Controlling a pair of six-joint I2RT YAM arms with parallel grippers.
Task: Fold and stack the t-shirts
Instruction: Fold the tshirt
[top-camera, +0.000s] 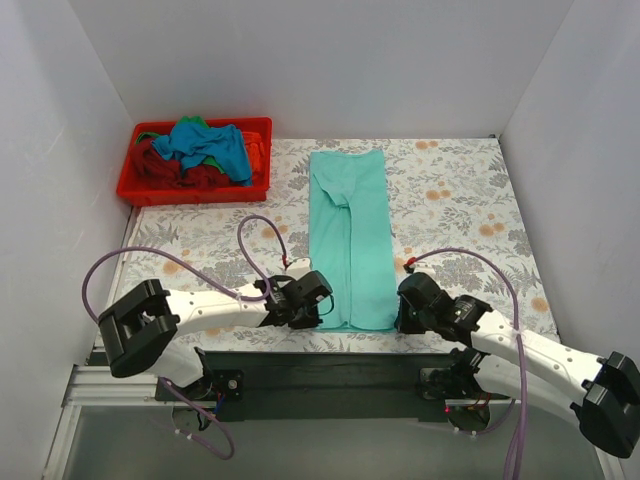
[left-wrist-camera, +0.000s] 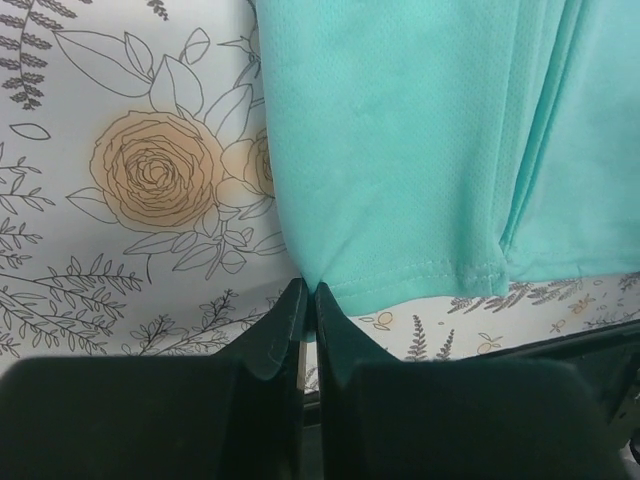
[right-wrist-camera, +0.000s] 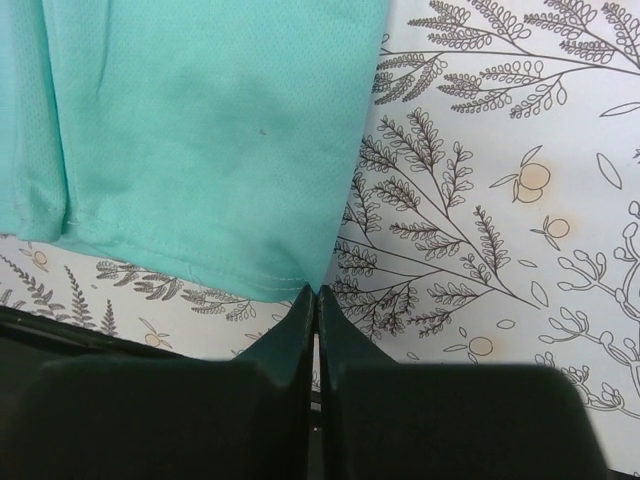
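Pressed together at both grippers, the fingers were found pinching cloth. The left gripper (left-wrist-camera: 308, 300) was closed on the near left corner of the mint-teal t-shirt (left-wrist-camera: 400, 150), whose stitched hem was seen running into the gap beside the left fingers (left-wrist-camera: 280, 330). The right gripper (right-wrist-camera: 316, 296) was likewise closed, with the near right hem corner drawn to a point at the right fingers (right-wrist-camera: 345, 330). That corner was judged to be caught, though little cloth could be seen inside the tips.

From both pairs of fingers the shirt was laid straight ahead as a narrow strip folded lengthwise, its long axis running away from the fingertips. The hem end was pointed at the grippers; no collar could be made out at the far end. Neither arm was judged nearer, each being placed at its own corner with the strip's width between them. For a fold across, the hem would have to be carried forward along that axis with both corners kept level.

Well beyond the left fingers and to their left, the other t-shirts (top-camera: 205, 150) were heaped in the red bin (top-camera: 128, 188).
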